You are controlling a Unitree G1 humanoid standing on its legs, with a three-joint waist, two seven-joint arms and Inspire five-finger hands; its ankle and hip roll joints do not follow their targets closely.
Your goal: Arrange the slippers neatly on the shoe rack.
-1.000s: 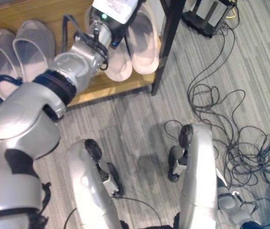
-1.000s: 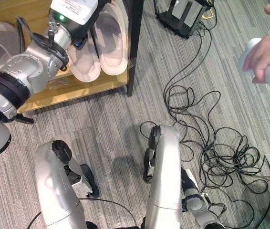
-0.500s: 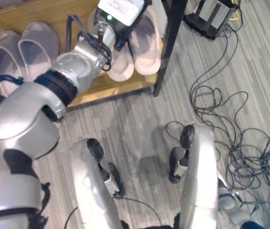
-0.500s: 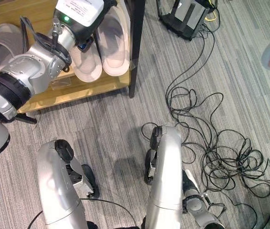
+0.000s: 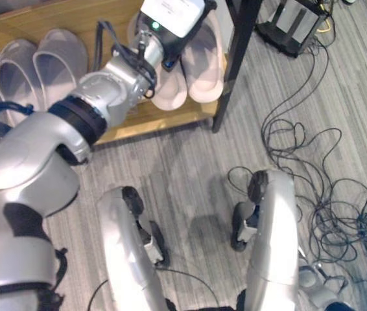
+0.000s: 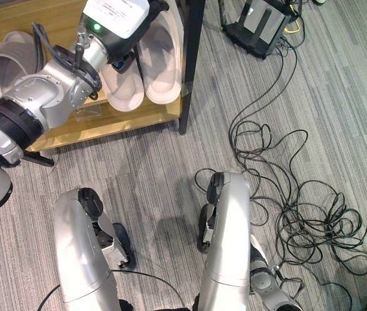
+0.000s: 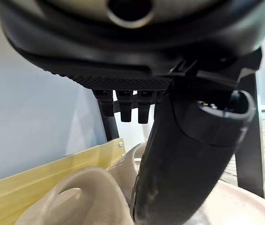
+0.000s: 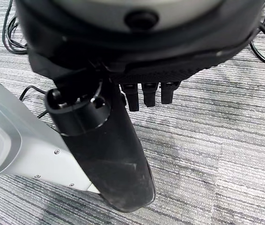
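Slippers: two pale pairs lie on the wooden shoe rack (image 5: 138,120). One pair (image 5: 200,61) is at the rack's end beside the black post (image 5: 235,58); the other pair (image 5: 37,65) is at the far end of the same shelf.
Left hand (image 7: 179,154): over the slippers near the post, fingers straight and relaxed, thumb just above a slipper; holding nothing.
Right hand (image 8: 109,154): above the grey striped floor (image 8: 226,154), fingers straight, empty.
Cables (image 6: 294,194): tangled on the floor, beyond the post.

Two pale slipper pairs (image 5: 200,55) (image 5: 37,68) lie on the wooden shoe rack (image 5: 144,120).
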